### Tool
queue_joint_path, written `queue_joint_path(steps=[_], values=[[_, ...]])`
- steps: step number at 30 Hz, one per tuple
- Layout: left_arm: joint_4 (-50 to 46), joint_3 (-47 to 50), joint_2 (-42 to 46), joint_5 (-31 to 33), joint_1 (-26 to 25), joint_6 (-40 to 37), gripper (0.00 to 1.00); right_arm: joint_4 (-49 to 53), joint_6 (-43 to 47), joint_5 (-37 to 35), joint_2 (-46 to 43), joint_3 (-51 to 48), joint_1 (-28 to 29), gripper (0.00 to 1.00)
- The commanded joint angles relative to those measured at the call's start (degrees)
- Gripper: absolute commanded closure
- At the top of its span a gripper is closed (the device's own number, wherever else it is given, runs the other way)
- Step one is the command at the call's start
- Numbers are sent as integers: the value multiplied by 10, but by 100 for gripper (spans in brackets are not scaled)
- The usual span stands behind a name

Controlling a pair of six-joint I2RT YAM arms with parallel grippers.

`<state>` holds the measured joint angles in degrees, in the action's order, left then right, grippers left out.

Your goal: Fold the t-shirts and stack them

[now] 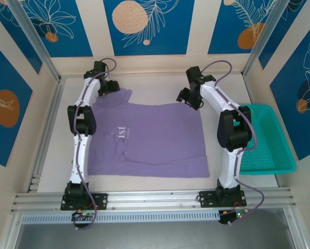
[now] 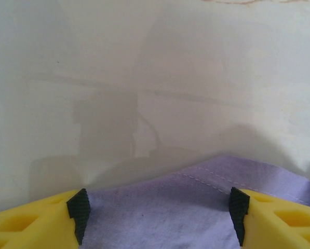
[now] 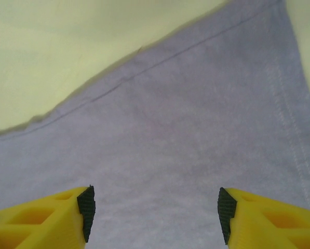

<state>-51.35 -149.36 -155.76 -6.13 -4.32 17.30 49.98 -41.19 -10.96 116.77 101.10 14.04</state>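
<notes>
Wide apart, the left fingers [image 2: 79, 213] and right fingers [image 3: 86, 206] hang over the far corners of the purple t-shirt [image 1: 149, 140], spread flat on the worktop [image 1: 53, 140]. A clean fold likely needs both to pinch level, catching every layer, then lift together.

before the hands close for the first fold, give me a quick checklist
1. Left hand open above the t-shirt, far edge just ahead of it: ok.
2. Right hand open over the shirt's far right corner, both hems in sight: ok.
3. Cloth gripped by either hand: not ok, both sets of jaws stand apart.
4. Shirt lying flat: ok where visible; the part under the left arm, cannot tell.
5. Teal basket apart from the shirt: ok.
</notes>
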Motion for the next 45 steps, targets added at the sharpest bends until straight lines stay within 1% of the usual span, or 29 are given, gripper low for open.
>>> queue_joint_path(steps=[1, 3, 5, 7, 8, 9, 12, 13, 16, 21, 26, 30, 34, 36, 39, 41, 43, 45], values=[[-22, 18, 2, 9, -13, -7, 30, 44, -37, -64, 43, 49, -21, 35], [-20, 22, 1, 7, -16, -7, 31, 42, -51, -71, 62, 65, -34, 35], [-15, 29, 1, 5, -18, -4, 37, 35, -53, -61, 87, 85, -46, 37], [-6, 38, 5, 1, -18, 0, 46, 47, -51, -65, 123, 123, -54, 38], [-4, 40, 7, 1, -18, 1, 48, 51, -48, -68, 138, 140, -57, 38], [-2, 41, 9, 1, -18, 2, 52, 58, -45, -72, 153, 160, -60, 38], [6, 46, 19, 6, -18, -1, 67, 78, -46, -72, 193, 210, -68, 41], [12, 52, 26, 8, -18, -2, 72, 79, -46, -70, 201, 219, -70, 42], [39, 84, 51, 9, -19, -3, 85, 81, -50, -60, 219, 236, -72, 44], [92, 150, 100, 6, -20, 0, 100, 88, -52, -52, 239, 243, -72, 46], [143, 216, 148, 11, -24, 0, 100, 75, -53, -31, 243, 228, -75, 53], [189, 284, 191, 20, -26, 3, 100, 62, -46, -11, 242, 227, -76, 63], [271, 399, 265, 38, -33, 3, 100, 51, -38, 6, 241, 225, -75, 75], [303, 453, 301, 47, -37, 4, 100, 48, -35, 11, 241, 221, -76, 79], [352, 547, 360, 66, -50, 1, 100, 44, -37, 18, 239, 211, -76, 84], [376, 604, 398, 84, -61, 2, 100, 36, -39, 21, 235, 199, -77, 86], [385, 663, 436, 100, -74, 10, 100, 25, -41, 25, 230, 186, -76, 88], [385, 710, 467, 102, -87, 18, 100, 21, -42, 28, 227, 176, -76, 89]])
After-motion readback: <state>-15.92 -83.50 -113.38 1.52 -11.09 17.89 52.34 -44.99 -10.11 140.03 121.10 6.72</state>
